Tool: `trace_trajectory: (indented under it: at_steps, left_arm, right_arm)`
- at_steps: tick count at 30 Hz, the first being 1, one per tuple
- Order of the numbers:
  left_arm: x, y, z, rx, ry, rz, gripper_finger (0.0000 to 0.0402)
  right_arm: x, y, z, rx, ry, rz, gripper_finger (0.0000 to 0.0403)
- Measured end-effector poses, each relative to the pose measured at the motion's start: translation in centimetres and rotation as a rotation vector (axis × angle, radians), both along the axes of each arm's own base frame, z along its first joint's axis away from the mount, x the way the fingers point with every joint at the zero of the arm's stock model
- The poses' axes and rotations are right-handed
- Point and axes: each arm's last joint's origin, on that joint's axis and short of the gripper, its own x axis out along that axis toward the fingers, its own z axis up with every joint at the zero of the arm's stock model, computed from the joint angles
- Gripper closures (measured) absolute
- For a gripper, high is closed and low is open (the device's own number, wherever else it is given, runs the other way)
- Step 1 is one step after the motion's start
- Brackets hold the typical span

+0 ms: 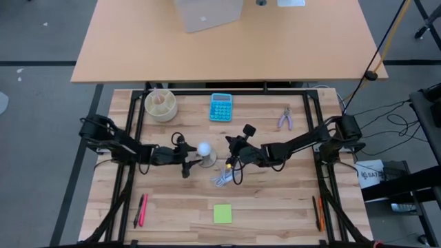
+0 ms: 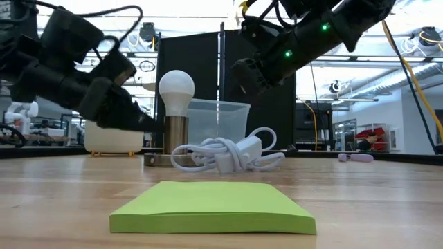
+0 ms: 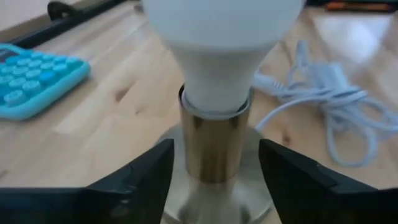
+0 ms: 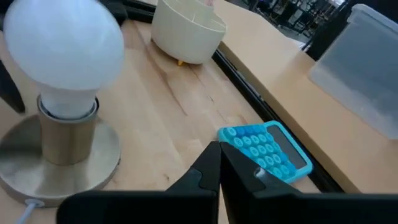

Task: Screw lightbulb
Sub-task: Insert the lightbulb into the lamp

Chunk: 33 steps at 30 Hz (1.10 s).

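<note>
Lightbulb (image 1: 204, 149) stands upright in its brass socket (image 3: 214, 140) at mid-table, just right of the left gripper (image 3: 214, 177), whose fingers are spread either side of the socket. Right gripper (image 4: 219, 168), closed and empty, hovers farther right.

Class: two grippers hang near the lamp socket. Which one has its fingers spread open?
The left gripper: its fingers stand apart on either side of the brass socket beneath the lightbulb. The right gripper is shut.
</note>
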Motion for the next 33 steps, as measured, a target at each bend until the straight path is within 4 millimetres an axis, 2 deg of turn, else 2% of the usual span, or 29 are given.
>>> trace_trajectory:
  at_steps: [5, 12, 17, 21, 26, 29, 33]
  left_arm:
    - [1.4, 0.3, -1.1, 0.004, 0.049, 0.011, 0.0150]
    - [4.0, 0.7, -1.5, 0.013, 0.046, 0.018, 0.0150]
    - [5.3, 1.3, -1.4, 0.019, 0.032, 0.042, 0.0159]
    - [6.6, 1.6, -1.2, 0.043, 0.020, 0.011, 0.0196]
    - [8.9, 2.0, -1.3, 0.045, 0.001, -0.045, 0.0229]
    - [10.4, 2.2, -1.7, 0.059, -0.011, -0.060, 0.0225]
    - [12.3, 2.3, -2.2, 0.078, -0.019, -0.072, 0.0210]
  right_arm:
    - [-0.1, -0.3, 0.7, 0.023, 0.015, 0.094, 0.0403]
    - [-0.8, -0.4, 2.3, 0.054, 0.038, 0.202, 0.0403]
    - [-2.5, -0.6, 4.9, 0.057, 0.041, 0.225, 0.0403]
    - [-4.4, -0.8, 7.5, 0.060, 0.011, 0.229, 0.0394]
    - [-6.7, -1.0, 10.1, 0.131, -0.035, 0.303, 0.0348]
    - [-7.6, -0.9, 10.9, 0.172, -0.046, 0.362, 0.0303]
    - [-7.9, -0.7, 10.8, 0.247, -0.021, 0.402, 0.0230]
